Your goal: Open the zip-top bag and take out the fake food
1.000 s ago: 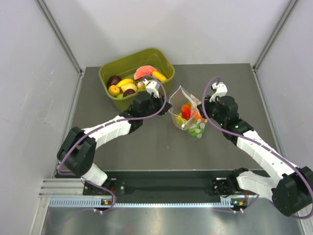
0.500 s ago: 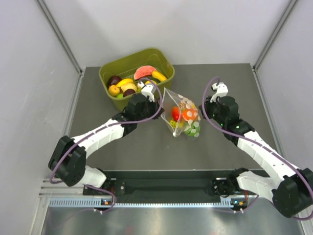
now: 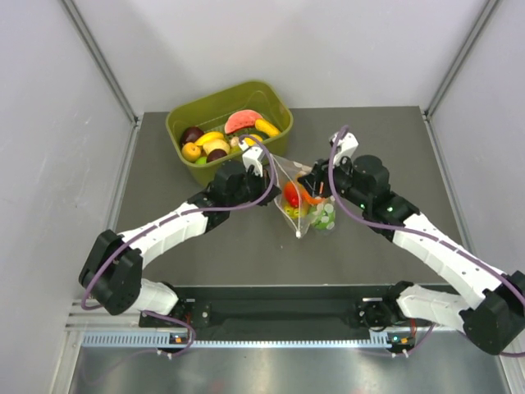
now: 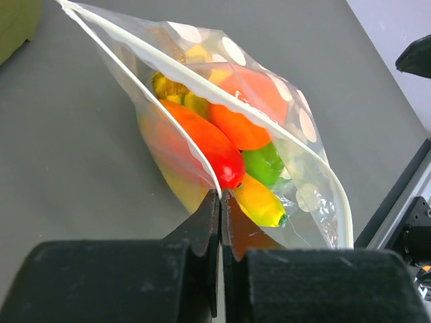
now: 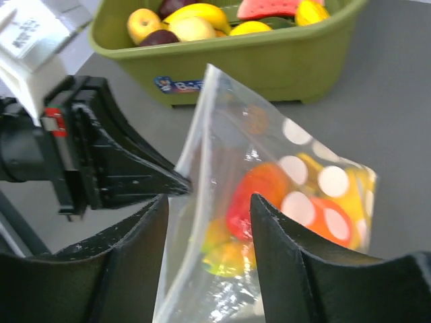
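Dark table [image 3: 205,246], green tub [image 3: 182,117] at the back-left w/ loose fruit [image 3: 215,141] piled in it. Bag [image 3: 302,201] sits mid-table, just on the near side of the tub, strung between both arms, and its mouth is parted: two zip rims stand apart in the left wrist view. Food [image 4: 214,147] is all inside the bag: red on top, orange behind, green and yellow below. L gripper [image 4: 220,202] is clenched, pinching one rim of the bag. R gripper [image 5: 209,205] has its jaws apart, fingers still short of the bag's wall, prob. not touching the plastic, hard to tell from here.
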{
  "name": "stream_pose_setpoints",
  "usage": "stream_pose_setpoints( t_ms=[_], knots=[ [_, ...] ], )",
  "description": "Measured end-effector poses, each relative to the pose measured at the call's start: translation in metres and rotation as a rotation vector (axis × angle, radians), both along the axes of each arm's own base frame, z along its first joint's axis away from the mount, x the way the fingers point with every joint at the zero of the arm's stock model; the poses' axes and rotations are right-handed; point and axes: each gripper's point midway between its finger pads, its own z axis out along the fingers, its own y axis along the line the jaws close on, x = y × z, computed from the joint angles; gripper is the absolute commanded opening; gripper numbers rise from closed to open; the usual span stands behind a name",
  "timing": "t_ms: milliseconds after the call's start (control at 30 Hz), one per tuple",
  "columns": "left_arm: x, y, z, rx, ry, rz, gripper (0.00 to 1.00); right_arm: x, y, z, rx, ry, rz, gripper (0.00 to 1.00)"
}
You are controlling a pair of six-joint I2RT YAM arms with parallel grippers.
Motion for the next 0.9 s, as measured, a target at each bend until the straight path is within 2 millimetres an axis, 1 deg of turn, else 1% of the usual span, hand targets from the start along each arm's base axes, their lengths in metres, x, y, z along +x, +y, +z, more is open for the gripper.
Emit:
stream_pose_setpoints(
  t_ms=[67, 167, 300, 400, 467, 533, 567, 600, 667, 700, 733, 800, 900],
  knots=[
    [-0.001, -0.001, 0.001, -0.001, -0.002, -0.003, 0.0, -0.002, 0.012, 0.005, 0.005, -0.009, 0.028, 0.53],
    [-0.001, -0.002, 0.001, -0.003, -0.006, -0.007, 0.0, -0.007, 0.026, -0.002, -0.016, 0.004, 0.064, 0.53],
    [-0.001, -0.002, 0.003, -0.003, -0.017, -0.01, 0.0, -0.012, 0.04, -0.028, -0.084, 0.05, 0.094, 0.53],
    [-0.001, -0.001, 0.005, -0.004, -0.022, -0.01, 0.0, -0.011, 0.041, -0.046, -0.137, 0.077, 0.087, 0.53],
    [-0.001, -0.001, 0.007, -0.006, -0.027, -0.011, 0.0, -0.009, 0.039, -0.056, -0.184, 0.091, 0.058, 0.52],
    [-0.002, -0.001, 0.01, -0.01, -0.032, -0.011, 0.0, -0.005, 0.036, -0.061, -0.221, 0.092, 0.025, 0.46],
    [-0.002, -0.001, 0.011, -0.012, -0.035, -0.011, 0.0, -0.002, 0.034, -0.062, -0.233, 0.092, 0.005, 0.41],
    [-0.002, 0.0, 0.013, -0.014, -0.038, -0.011, 0.0, 0.002, 0.03, -0.063, -0.25, 0.088, -0.021, 0.29],
    [-0.003, 0.0, 0.017, -0.019, -0.047, -0.011, 0.0, 0.009, 0.023, -0.066, -0.284, 0.085, -0.07, 0.17],
    [-0.003, 0.001, 0.019, -0.021, -0.052, -0.01, 0.0, 0.012, 0.02, -0.067, -0.297, 0.083, -0.094, 0.07],
    [-0.003, 0.001, 0.021, -0.023, -0.057, -0.01, 0.0, 0.016, 0.016, -0.069, -0.314, 0.082, -0.12, 0.01],
    [-0.003, 0.002, 0.025, -0.027, -0.067, -0.007, 0.0, 0.021, 0.01, -0.071, -0.341, 0.082, -0.159, 0.0],
    [-0.004, 0.008, 0.025, -0.012, -0.08, 0.012, 0.0, 0.025, -0.001, -0.074, -0.378, 0.08, -0.218, 0.0]
  ],
)
